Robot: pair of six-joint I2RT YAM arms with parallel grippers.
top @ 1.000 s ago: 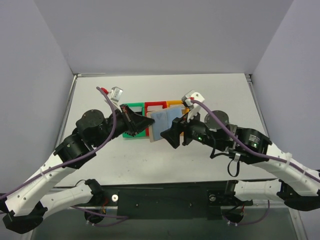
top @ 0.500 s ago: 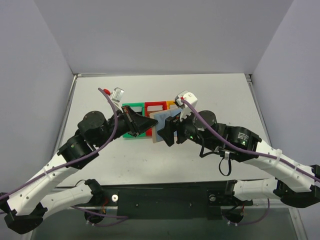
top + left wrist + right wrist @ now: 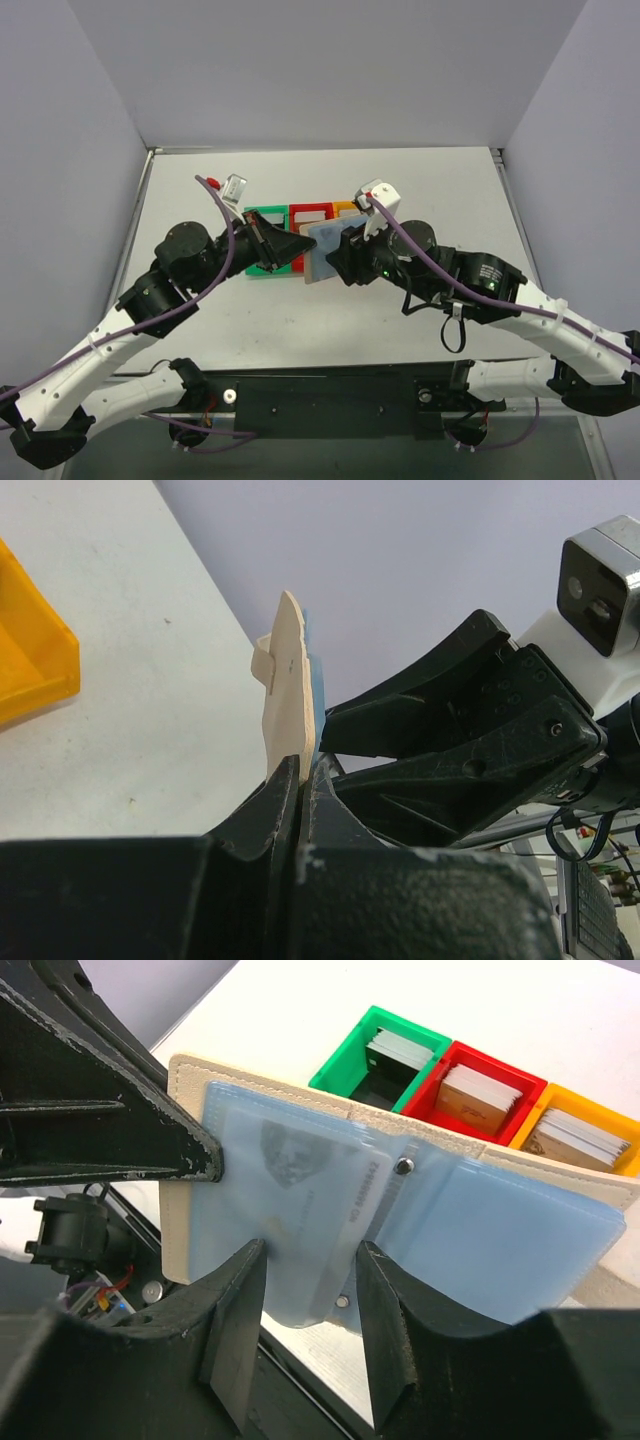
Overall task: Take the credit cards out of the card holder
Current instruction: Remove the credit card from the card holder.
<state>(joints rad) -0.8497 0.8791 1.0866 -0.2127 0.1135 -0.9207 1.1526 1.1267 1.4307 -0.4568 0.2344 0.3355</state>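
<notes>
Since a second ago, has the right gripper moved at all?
Yes. In the top view the right gripper has shifted left, toward the red bin, and now covers more of the blue inner panel of the card holder.

The flat bifold card holder (image 3: 460, 1230) is tan with pale, translucent blue inner panels. The green plastic bin (image 3: 335, 1065), red plastic bin (image 3: 428, 1090) and orange plastic bin (image 3: 598, 1100) are solid-coloured; the worktop (image 3: 300, 1010) is plain white.

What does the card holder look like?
On the table, find the row of green, red and orange bins. Just in front, held up by the left gripper, is the card holder: flat, tan, opened on light blue sleeves, unlike the rigid bins.
</notes>
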